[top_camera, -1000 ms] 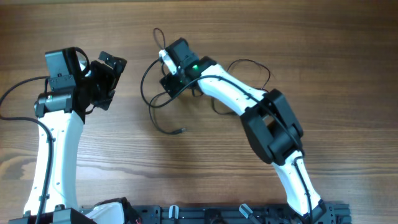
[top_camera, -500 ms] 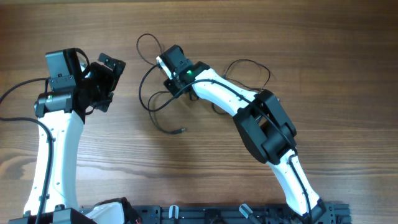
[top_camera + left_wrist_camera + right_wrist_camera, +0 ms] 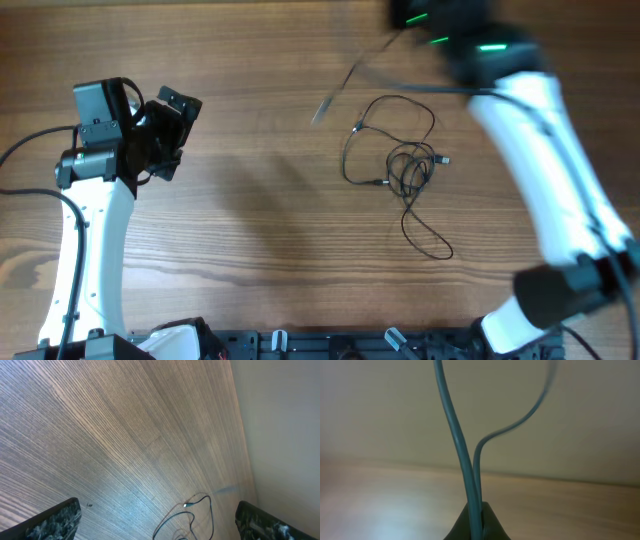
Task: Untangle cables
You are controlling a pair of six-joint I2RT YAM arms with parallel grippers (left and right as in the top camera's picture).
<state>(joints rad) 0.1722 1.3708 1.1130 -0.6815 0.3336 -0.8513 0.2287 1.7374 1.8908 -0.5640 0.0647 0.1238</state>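
Wood-grain desk (image 3: 300, 250) everywhere you look, with a plain pale wall (image 3: 285, 420) behind it in both wrist views.

Left fingers (image 3: 55, 520) are spread wide apart with nothing between them but bare desk. In the left wrist view you can see one dark speckled tip in each bottom corner. From overhead they're pointing off to the right, on the end of the white left arm (image 3: 95, 230).

Right fingers (image 3: 490, 530) are pressed together on the held cable (image 3: 455, 435). Two thin strands come straight up out of the closed tips. One runs on up past the top of the frame, and the other bends off to the right and goes blurry. From overhead the right arm (image 3: 540, 140) is a smear up in the far corner with green lights on it. A blurry stretch of that cord trails away from the fingers toward the middle of the desk and finishes in a pale tip. Can't tell if that tip is touching the wood or hanging over it.

The cable bunch (image 3: 405, 165) lies flat on the desk, well apart from both sets of fingers. It's a loose knot with a couple of open loops and small silver plug ends poking out. In the left wrist view it sits far out ahead of the left fingers, lined up with the gap between them. Whether the held cord runs back into that knot, I honestly can't say.
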